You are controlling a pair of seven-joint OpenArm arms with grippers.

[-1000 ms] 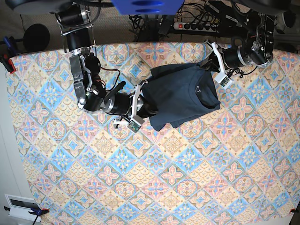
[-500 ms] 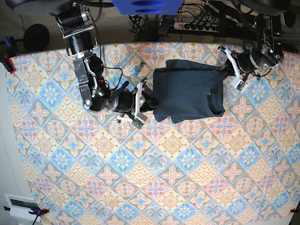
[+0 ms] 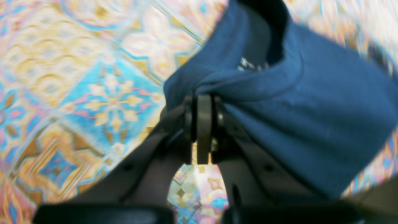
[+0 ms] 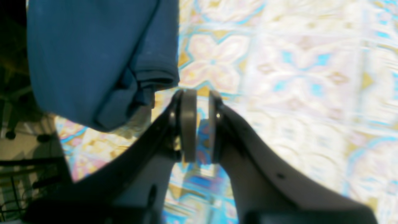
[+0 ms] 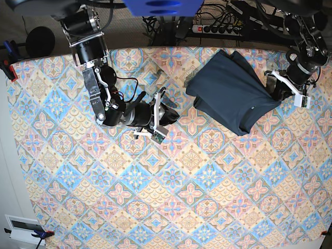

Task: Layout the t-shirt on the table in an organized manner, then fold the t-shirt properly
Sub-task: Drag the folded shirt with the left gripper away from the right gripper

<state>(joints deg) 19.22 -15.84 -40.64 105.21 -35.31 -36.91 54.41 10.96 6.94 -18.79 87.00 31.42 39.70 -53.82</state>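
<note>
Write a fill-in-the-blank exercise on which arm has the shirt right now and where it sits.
1. The t-shirt is pinched by the ____ gripper.
2. The right gripper fingers have a narrow gap and hold ____.
3. In the base view the t-shirt sits toward the table's ____ right corner.
4. The fabric's colour is dark ____.

Missing words: left; nothing; far; blue

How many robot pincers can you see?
2. The left pincer is by the table's far right edge, pinching the t-shirt. The right pincer is mid-table, holding nothing.
</note>
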